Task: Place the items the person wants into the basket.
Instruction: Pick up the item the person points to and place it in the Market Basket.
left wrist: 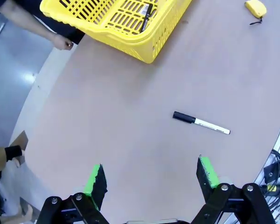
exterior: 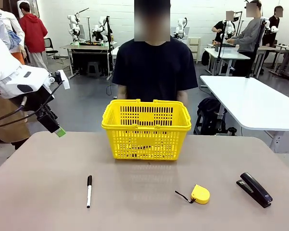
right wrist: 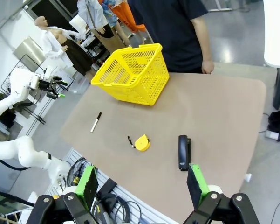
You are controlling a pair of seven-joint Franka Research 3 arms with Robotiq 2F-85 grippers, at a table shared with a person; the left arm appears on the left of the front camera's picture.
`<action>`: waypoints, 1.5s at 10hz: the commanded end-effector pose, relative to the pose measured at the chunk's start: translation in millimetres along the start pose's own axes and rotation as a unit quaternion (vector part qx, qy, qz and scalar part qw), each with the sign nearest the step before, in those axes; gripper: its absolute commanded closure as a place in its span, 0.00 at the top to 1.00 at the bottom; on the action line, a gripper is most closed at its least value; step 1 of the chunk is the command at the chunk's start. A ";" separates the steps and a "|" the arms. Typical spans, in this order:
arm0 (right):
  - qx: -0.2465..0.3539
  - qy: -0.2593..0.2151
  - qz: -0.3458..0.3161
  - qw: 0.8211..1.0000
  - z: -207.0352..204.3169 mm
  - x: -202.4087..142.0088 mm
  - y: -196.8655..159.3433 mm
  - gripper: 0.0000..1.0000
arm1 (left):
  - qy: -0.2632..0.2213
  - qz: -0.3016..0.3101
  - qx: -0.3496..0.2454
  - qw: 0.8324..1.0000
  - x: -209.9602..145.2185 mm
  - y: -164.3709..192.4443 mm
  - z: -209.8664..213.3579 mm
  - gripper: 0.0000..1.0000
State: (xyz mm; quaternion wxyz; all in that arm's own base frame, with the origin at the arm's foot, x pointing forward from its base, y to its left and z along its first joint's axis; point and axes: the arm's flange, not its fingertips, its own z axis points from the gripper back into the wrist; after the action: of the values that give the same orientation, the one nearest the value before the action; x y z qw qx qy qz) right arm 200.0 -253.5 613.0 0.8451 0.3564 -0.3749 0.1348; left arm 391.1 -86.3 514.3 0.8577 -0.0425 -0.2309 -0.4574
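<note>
On the robot's right side of the table, near its own edge, the black stapler (exterior: pixel 254 189) lies flat and closed, with nothing touching it. I judge it is the wanted item that is not yet in the basket. To its left lies the small yellow tape measure (exterior: pixel 199 194), near but apart, and further left the white marker with a black cap (exterior: pixel 89 191), well apart from both. The yellow basket (exterior: pixel 146 126) stands upright at the far middle of the table, directly in front of the person (exterior: pixel 154 67), probably so that both arms and the person can reach it. Inside it a thin dark thing (left wrist: pixel 146 15) lies on the bottom and looks like the pen; whether the utility knife is in there too I cannot tell. The right gripper (right wrist: pixel 142 185) hangs high over the near right part of the table, its jaws spread wide and holding nothing. In its wrist view the stapler lies on the table below, just beyond one green pad (right wrist: pixel 195 183), its long side pointing away, so the fingers would likely close across its narrow width after a descent and a small shift. The left gripper (left wrist: pixel 150 176) is also wide open and empty, raised at the table's left edge, nearer to the marker and well apart from the stapler, so the right arm seems the fitting one for this pick.
</note>
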 end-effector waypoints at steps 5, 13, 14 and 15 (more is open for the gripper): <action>0.011 -0.012 0.008 1.000 0.8 2.7 1.1 1.00 | -0.005 -0.009 0.003 1.000 -2.0 -4.5 4.4 1.00; 0.011 -0.012 0.008 1.000 0.8 2.7 1.1 1.00 | -0.215 -0.182 -0.165 0.945 -184.5 54.4 167.3 1.00; 0.011 -0.012 0.008 1.000 0.8 2.7 1.1 1.00 | -0.237 -0.167 -0.159 0.944 -202.1 64.6 174.6 1.00; 0.011 -0.012 0.008 1.000 0.8 2.7 1.1 1.00 | -0.254 -0.149 -0.153 0.943 -215.8 67.9 175.8 1.00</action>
State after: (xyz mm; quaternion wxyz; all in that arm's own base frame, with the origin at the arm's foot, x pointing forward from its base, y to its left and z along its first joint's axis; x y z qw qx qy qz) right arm 199.8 -253.7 613.1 0.8452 0.3562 -0.3751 0.1347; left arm 261.7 167.4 594.3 0.6729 -0.2367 -0.3593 -0.6017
